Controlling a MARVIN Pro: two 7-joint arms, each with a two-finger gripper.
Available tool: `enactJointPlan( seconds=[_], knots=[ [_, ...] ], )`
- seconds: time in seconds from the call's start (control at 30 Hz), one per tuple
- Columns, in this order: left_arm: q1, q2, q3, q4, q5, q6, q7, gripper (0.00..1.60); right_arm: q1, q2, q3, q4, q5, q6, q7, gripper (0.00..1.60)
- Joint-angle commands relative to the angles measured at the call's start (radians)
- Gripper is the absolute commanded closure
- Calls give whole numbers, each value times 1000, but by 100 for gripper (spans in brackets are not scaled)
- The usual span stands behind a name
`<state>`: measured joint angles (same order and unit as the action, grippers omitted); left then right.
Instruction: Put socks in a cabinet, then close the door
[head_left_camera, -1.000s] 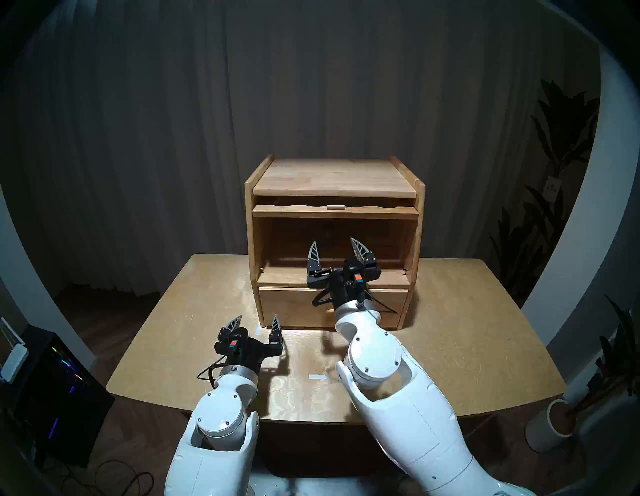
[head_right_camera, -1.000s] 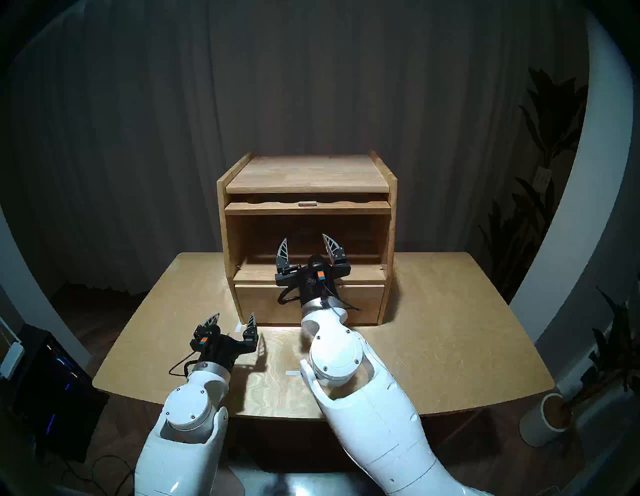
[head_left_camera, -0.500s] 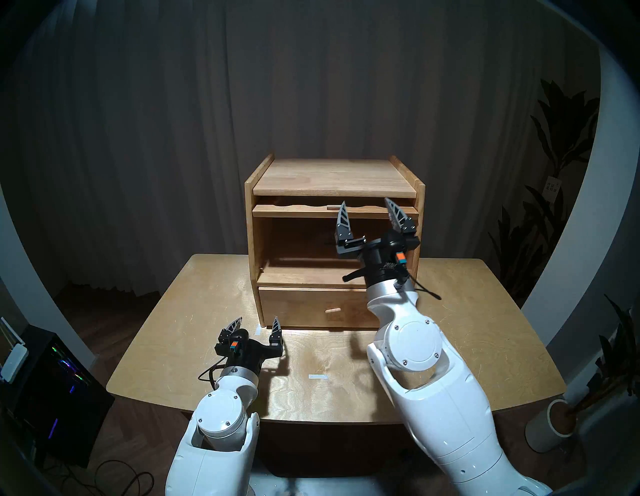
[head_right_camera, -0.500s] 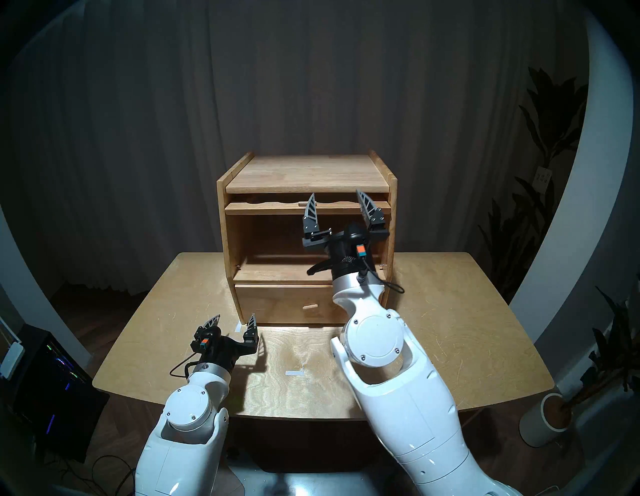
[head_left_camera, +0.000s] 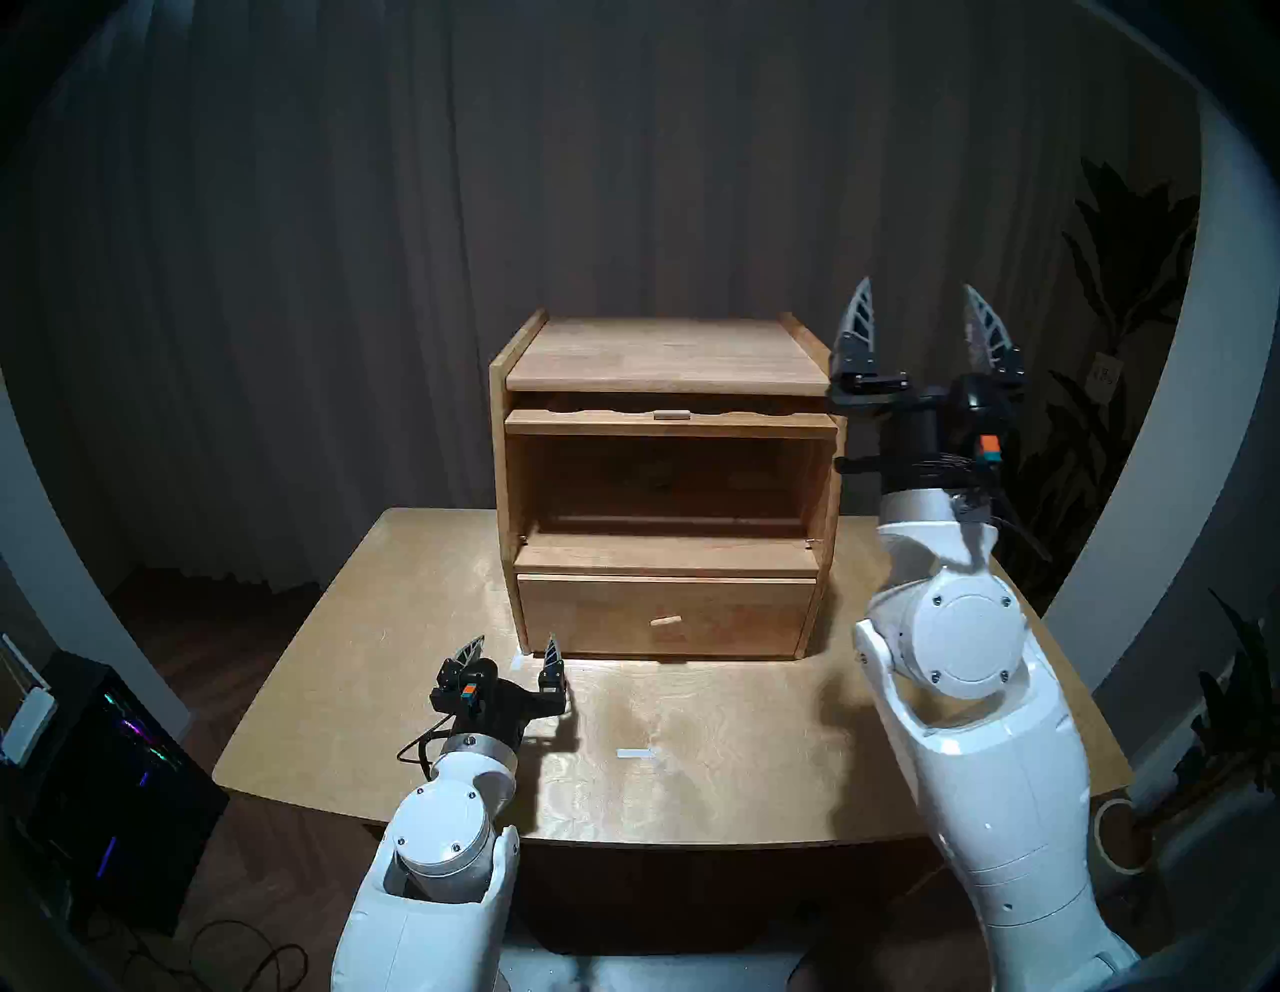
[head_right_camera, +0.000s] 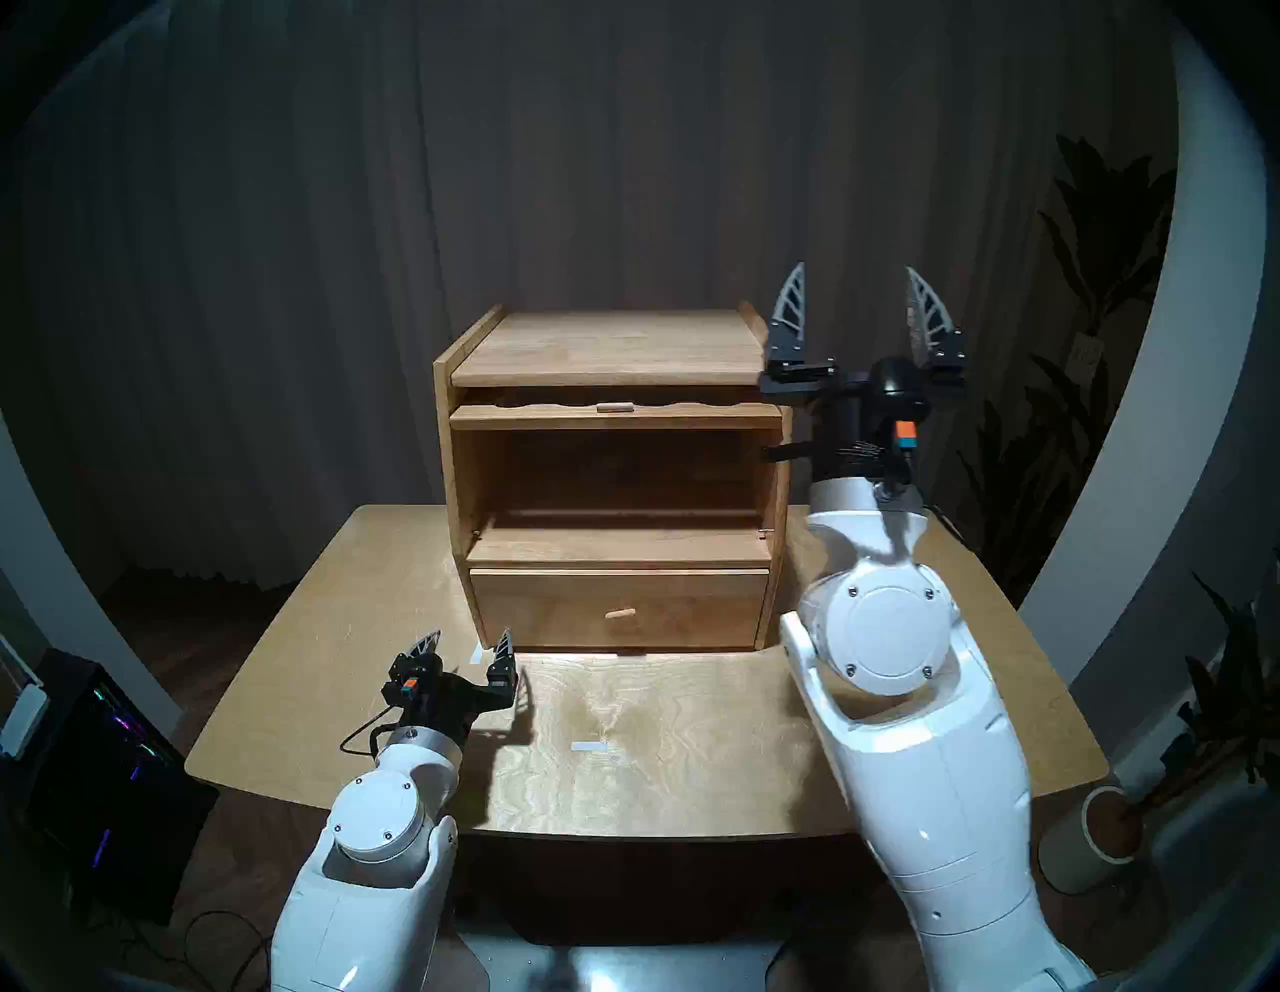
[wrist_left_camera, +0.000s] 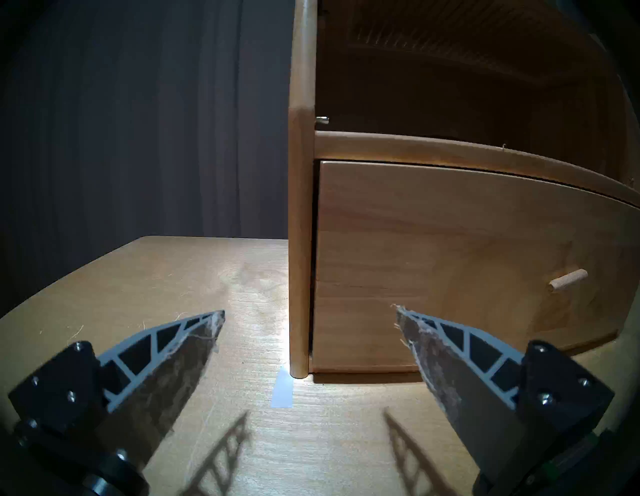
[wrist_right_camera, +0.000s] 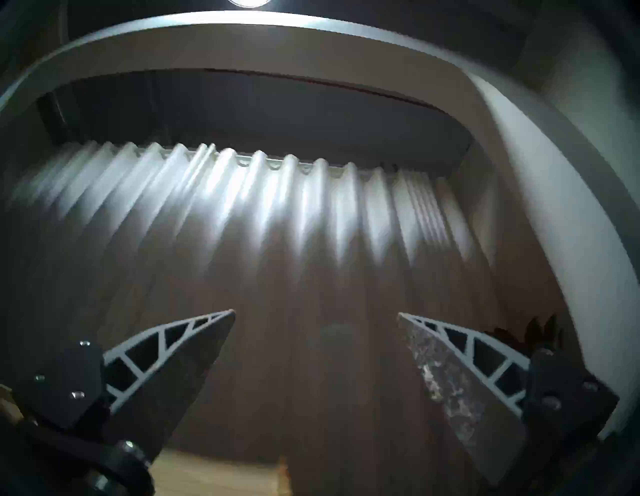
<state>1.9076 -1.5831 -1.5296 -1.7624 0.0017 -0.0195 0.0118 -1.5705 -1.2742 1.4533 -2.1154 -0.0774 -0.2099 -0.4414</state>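
Note:
The wooden cabinet (head_left_camera: 665, 360) stands at the back of the table, its upper compartment (head_left_camera: 665, 485) open and dim inside. The door (head_left_camera: 609, 424) lies pushed in under the top, showing only its front edge and peg handle (head_left_camera: 670, 415). I cannot make out the socks. My right gripper (head_left_camera: 916, 291) is open and empty, raised beside the cabinet's top right corner; it also shows in the head right view (head_right_camera: 855, 270) and the right wrist view (wrist_right_camera: 316, 312). My left gripper (head_left_camera: 514, 639) is open and empty, low by the cabinet's front left post (wrist_left_camera: 298, 242).
The lower drawer (head_left_camera: 665, 613) is shut, with a peg (head_left_camera: 666, 620). White tape marks (head_left_camera: 635, 754) lie on the table (head_left_camera: 762, 762). A potted plant (head_left_camera: 1122, 838) stands at the right, a computer case (head_left_camera: 104, 762) at the left, and a curtain (wrist_right_camera: 311, 242) behind.
My right gripper has moved away from in front of the upper compartment and risen up and to the right, staying open. The left arm has not moved.

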Motion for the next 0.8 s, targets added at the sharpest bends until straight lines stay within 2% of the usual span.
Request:
enactJointPlan(
  seconds=[0.0,0.07,0.1,0.2,0.27,0.37,0.53,0.57,0.77],
  knots=[
    [-13,0,-2,-21,0,-7,0,0,-113,81,145,55,27,42,-73,0],
    [-13,0,-2,-22,0,-7,0,0,-148,100,196,84,47,53,-86,0],
    [-13,0,-2,-23,0,-7,0,0,-138,114,183,111,56,61,-100,0],
    [-13,0,-2,-25,0,-8,0,0,-193,128,253,150,105,56,-90,0],
    [-13,0,-2,-27,-1,-8,0,0,-208,145,274,180,129,56,-74,0],
    [-11,0,-3,-31,-1,-9,0,0,-267,161,320,189,203,24,-5,0],
    [-9,0,-3,-36,-1,-9,0,0,-290,192,308,209,339,-24,91,0],
    [-9,0,-3,-36,-1,-9,0,0,-288,204,291,214,355,-31,91,0],
    [-6,0,-3,-41,-2,-8,0,0,-261,274,220,284,490,-50,218,0]
  ],
)
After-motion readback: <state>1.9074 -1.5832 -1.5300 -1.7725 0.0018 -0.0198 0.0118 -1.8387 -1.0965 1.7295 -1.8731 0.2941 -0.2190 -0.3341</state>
